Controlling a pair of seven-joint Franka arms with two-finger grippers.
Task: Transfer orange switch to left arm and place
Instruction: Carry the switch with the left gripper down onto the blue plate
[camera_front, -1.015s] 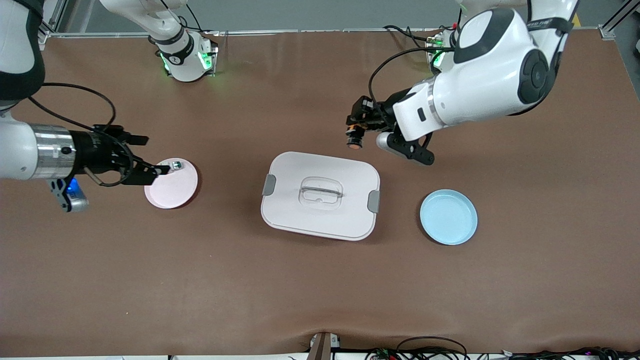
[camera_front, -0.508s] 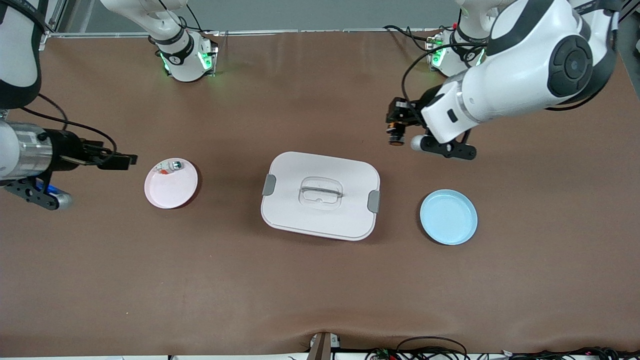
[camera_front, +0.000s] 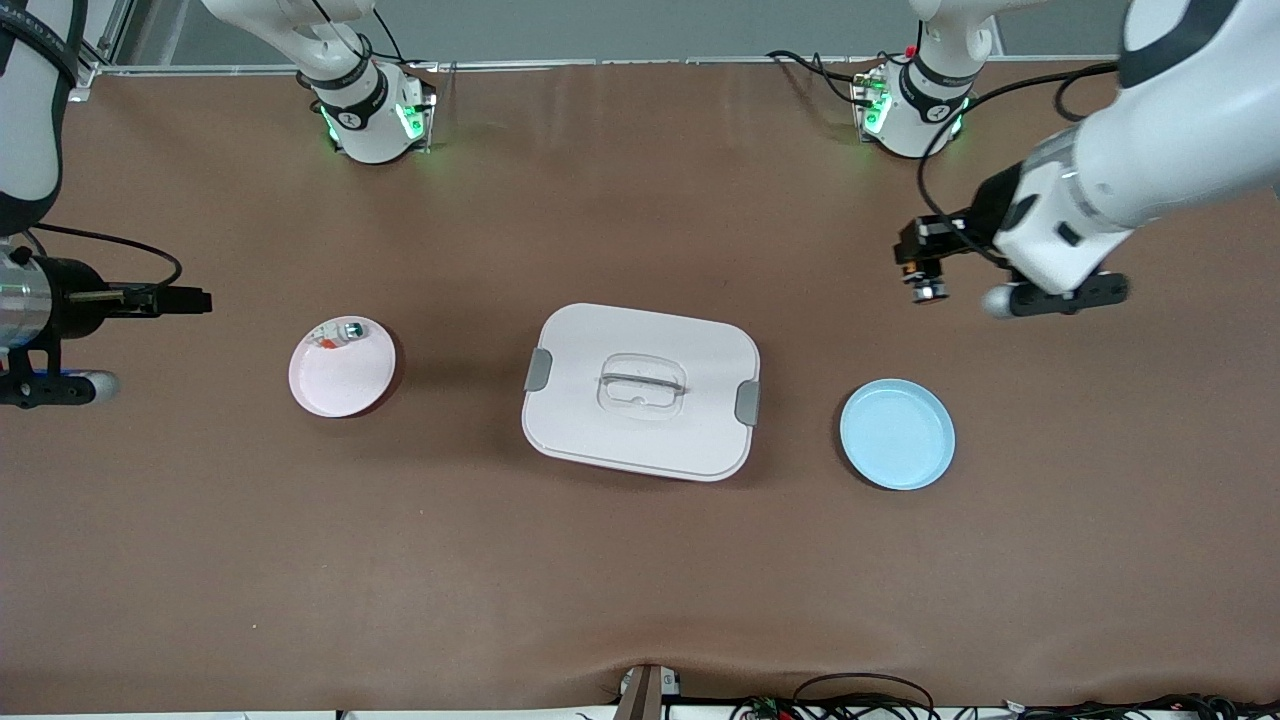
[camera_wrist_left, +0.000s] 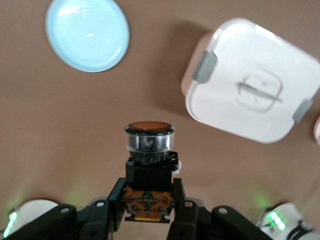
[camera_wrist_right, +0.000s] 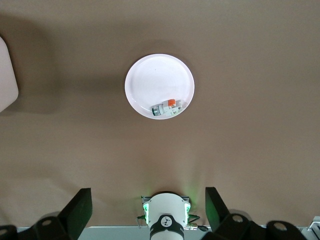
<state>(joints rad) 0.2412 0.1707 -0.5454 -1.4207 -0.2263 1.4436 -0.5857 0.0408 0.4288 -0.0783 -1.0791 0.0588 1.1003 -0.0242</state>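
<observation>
My left gripper (camera_front: 922, 283) clamps orange switch (camera_wrist_left: 149, 141) – up over bare desk (camera_front: 640, 580), blue plate (camera_front: 897, 434) at its 6 o'clock, box (camera_front: 640, 391) at 8. My right gripper (camera_front: 195, 300) open, waiting – pink plate (camera_front: 342, 372) at its 4 o'clock.

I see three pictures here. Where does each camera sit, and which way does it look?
Front view: high across the table, facing both arms' bases; shows the left gripper and right gripper.
Left wrist view: looks down past its fingers at the orange switch they hold, the box, the blue plate.
Right wrist view: looks down between open fingers at the pink plate.
Shared: box, both plates.
</observation>
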